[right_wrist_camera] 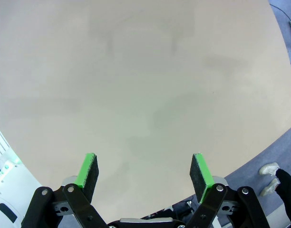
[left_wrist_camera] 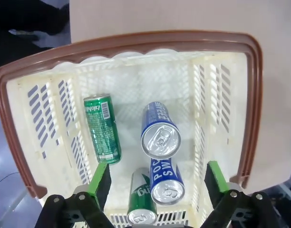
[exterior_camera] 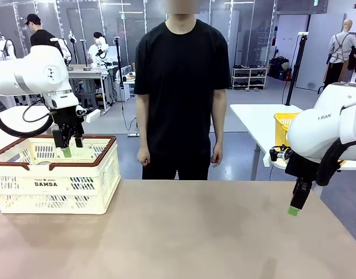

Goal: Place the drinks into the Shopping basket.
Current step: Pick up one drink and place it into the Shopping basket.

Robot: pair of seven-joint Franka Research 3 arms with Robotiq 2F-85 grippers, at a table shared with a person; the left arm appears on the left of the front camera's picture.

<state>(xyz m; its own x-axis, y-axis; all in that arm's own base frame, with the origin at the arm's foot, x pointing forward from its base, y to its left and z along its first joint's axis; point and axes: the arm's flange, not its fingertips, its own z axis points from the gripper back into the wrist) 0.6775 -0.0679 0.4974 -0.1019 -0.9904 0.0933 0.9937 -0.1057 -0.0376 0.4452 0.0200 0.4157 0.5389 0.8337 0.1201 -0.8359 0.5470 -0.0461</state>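
- Four drink cans lie in the Shopping basket [left_wrist_camera: 136, 45]: two green cans [left_wrist_camera: 101, 128] [left_wrist_camera: 141, 202] and two blue cans [left_wrist_camera: 159, 129] [left_wrist_camera: 167, 180].
- Left gripper [left_wrist_camera: 155, 178] hovers over them, jaws wide apart, holding nothing.
- Right gripper [right_wrist_camera: 144, 171] hangs over the bare table [right_wrist_camera: 136, 71], also spread and empty.
- Cans look light, rigid, smooth and likely to roll; gripping across the round wall mid-body seems best.
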